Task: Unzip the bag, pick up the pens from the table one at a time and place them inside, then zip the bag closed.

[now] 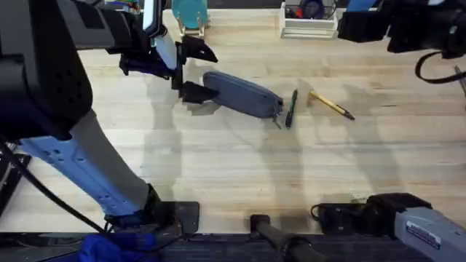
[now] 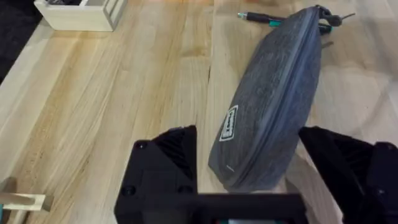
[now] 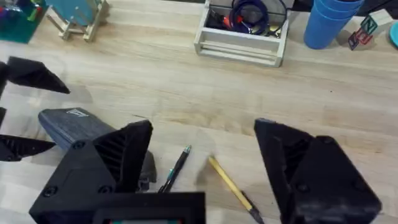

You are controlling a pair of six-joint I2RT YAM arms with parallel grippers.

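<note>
Left gripper (image 2: 249, 180) is spread wide, one finger on each side of the near end of the bag (image 1: 242, 93), not yet pinching it. Right gripper (image 3: 202, 180) hangs spread above the pens, holding nothing. One bag lies slantwise on the bench (image 1: 218, 160), zipper still closed; it looks soft and light, likely to slide, so pin one end and pull the tab at the far end. Two pens lie just beside it: dark pen (image 1: 291, 109), yellow pen (image 1: 332, 105). Both look stiff, slim and prone to roll; grasp each mid-shaft.
</note>
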